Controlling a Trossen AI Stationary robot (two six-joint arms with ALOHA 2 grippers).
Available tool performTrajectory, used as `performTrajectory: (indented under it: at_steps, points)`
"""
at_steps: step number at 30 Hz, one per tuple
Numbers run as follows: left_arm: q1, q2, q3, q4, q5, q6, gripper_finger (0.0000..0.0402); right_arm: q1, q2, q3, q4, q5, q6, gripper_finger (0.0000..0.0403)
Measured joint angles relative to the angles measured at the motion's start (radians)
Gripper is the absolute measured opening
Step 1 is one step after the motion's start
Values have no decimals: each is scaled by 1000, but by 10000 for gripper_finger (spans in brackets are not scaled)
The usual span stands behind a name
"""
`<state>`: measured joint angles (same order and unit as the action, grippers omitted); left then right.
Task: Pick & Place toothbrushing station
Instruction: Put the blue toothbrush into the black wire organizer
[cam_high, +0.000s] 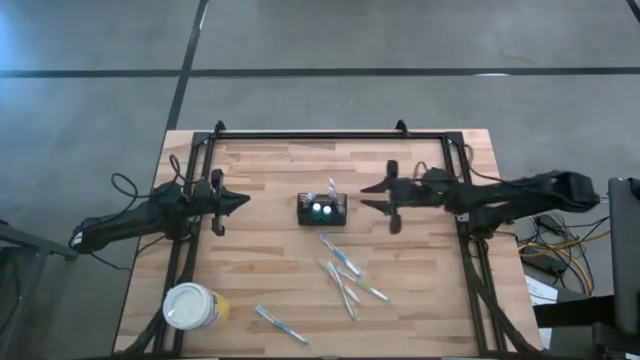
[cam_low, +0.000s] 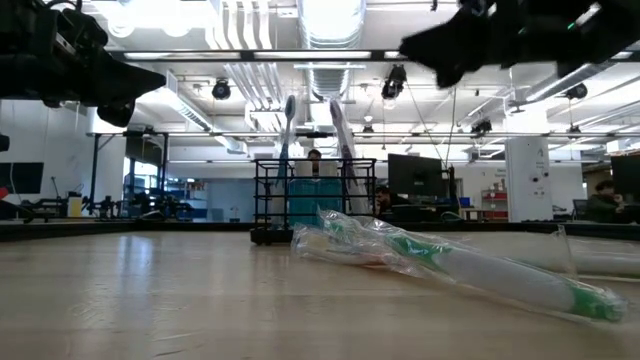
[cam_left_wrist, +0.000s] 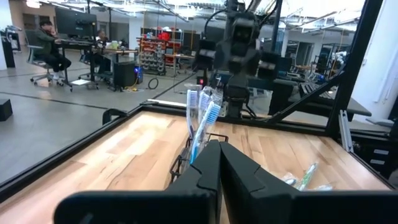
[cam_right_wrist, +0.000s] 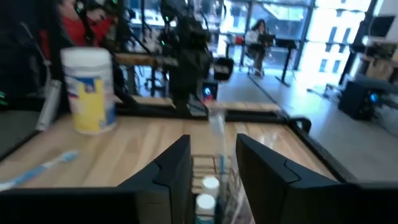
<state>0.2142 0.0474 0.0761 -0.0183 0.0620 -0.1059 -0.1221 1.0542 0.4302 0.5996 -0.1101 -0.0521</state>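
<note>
Right gripper (cam_high: 377, 198): fingers apart, empty, raised just right of small black rectangular wire-mesh caddy (cam_high: 322, 209), which stands mid wooden tabletop (cam_high: 270, 170) holding upright toothbrushes. Left gripper (cam_high: 240, 201): closed, empty, left of caddy. Wrapped toothbrushes (cam_high: 343, 268) lie near caddy; round white-and-yellow cup (cam_high: 194, 306) at front left

The caddy (cam_high: 322, 209) stands mid-table between both arms, toothbrushes (cam_high: 346, 274) scattered nearer the front edge.
</note>
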Motion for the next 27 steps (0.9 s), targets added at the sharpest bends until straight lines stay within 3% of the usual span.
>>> performTrajectory:
  at_steps: [5, 9, 14, 27]
  points:
    - [0, 0, 0, 0, 0, 0, 10, 54, -242, -47, -122, 5, -6, 88]
    - [0, 0, 0, 0, 0, 0, 10, 83, -400, -134, -117, 11, -6, 55]
    - [0, 0, 0, 1, 0, 0, 10, 92, -560, -253, -116, 92, 28, 18]
    - [0, 0, 0, 3, 0, 0, 10, 92, -724, -422, -74, 90, 29, 8]
